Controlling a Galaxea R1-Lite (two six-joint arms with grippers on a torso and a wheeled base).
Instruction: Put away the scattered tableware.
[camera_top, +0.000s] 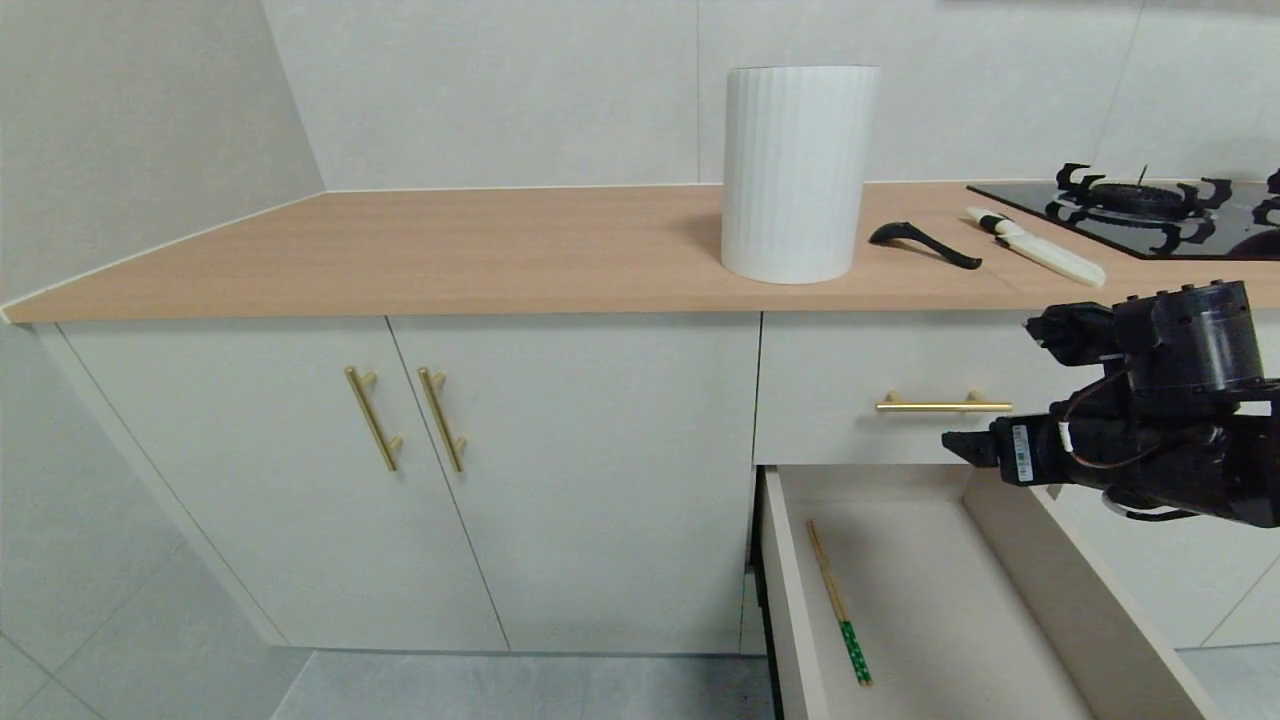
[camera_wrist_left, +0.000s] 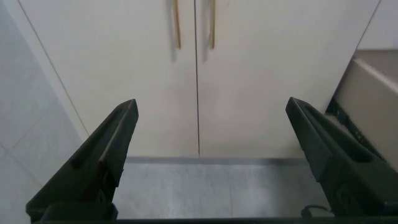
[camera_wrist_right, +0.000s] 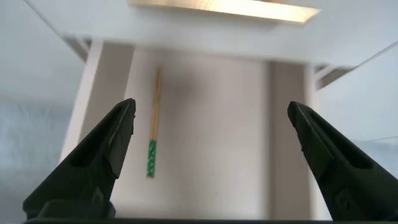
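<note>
Well, over on the left the left gripper (camera_wrist_left: 211, 106) hangs low in front of the cupboard doors (camera_wrist_left: 249, 81), jaws spread wide and holding nothing, parked out of the way, I'd guess, while the other arm works. Up on the wooden counter (camera_top: 450, 250) stands a tall white ribbed canister (camera_top: 797, 170). Just to its right lie a black utensil (camera_top: 925, 243) and, near it, a white knife (camera_top: 1040, 250). Both lie loose beside the hob (camera_top: 1140, 205), so they look like the tableware not yet put away. Below them the lower drawer (camera_top: 790, 600) is pulled open, plainly to take such things, and chopsticks (camera_top: 838, 605) with green ends lie flat along its left side. Farthest right, the right gripper (camera_wrist_right: 210, 107) hovers above the open drawer, looking down into it, fingers spread and empty. My guess is the counter pieces come next.
</note>
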